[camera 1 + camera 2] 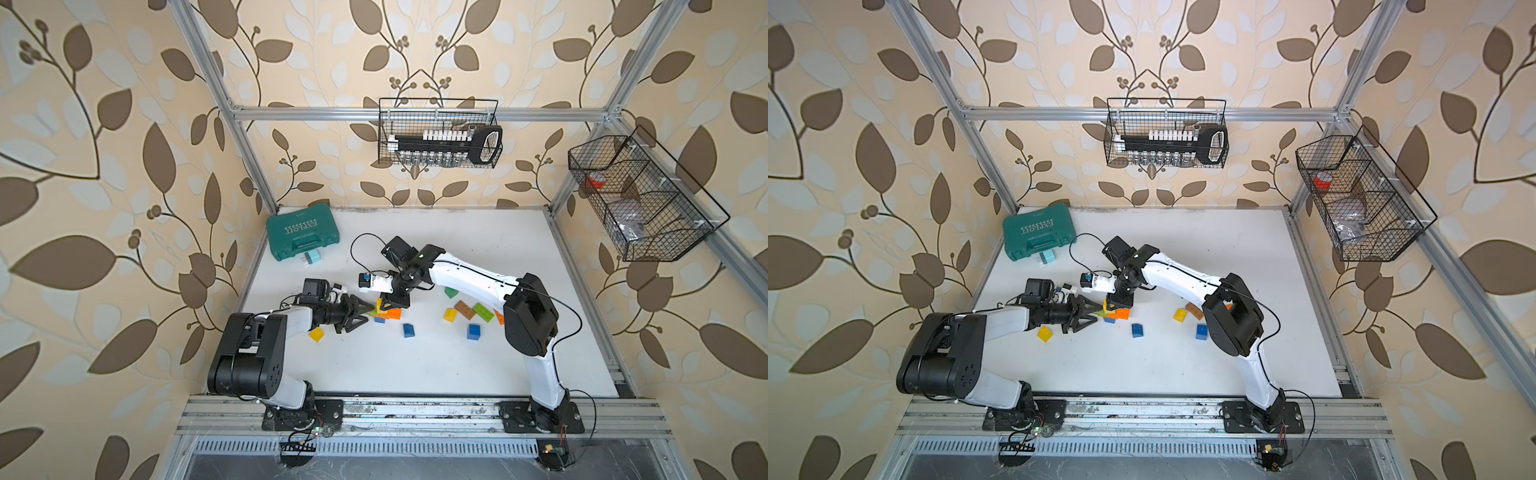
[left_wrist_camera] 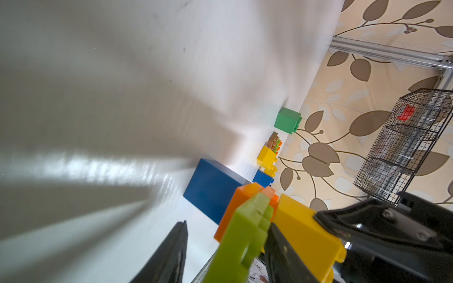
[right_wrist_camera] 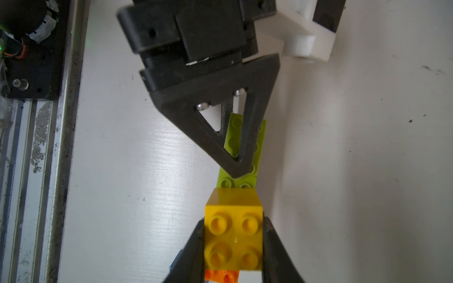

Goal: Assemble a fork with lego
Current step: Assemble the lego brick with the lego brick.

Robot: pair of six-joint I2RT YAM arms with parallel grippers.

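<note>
Right wrist view: a yellow brick of the lego stack is clamped by the right gripper, with one finger pressed on each side. An orange brick is seen touching it, and a lime plate juts out from beneath it. One finger of the left gripper is laid across that plate. In the left wrist view the plate is flanked by both fingers, and a strip of table shows between it and one finger, so those jaws are spread around it, not clamped.

In both top views the stack is placed near the middle of the table, with a blue brick just beside it. A second yellow brick lies to the lower left and a loose blue brick to the lower right. Further right, a green brick and a brown brick are found among several others.

A shut teal case is set at the table's upper left corner, and its contents are hidden. A back basket is hung at upper centre and holds a black rack lined with white pieces. A side basket at the right is split into compartments. A red item is kept in the upper one and a clear wrapped item lower down.
</note>
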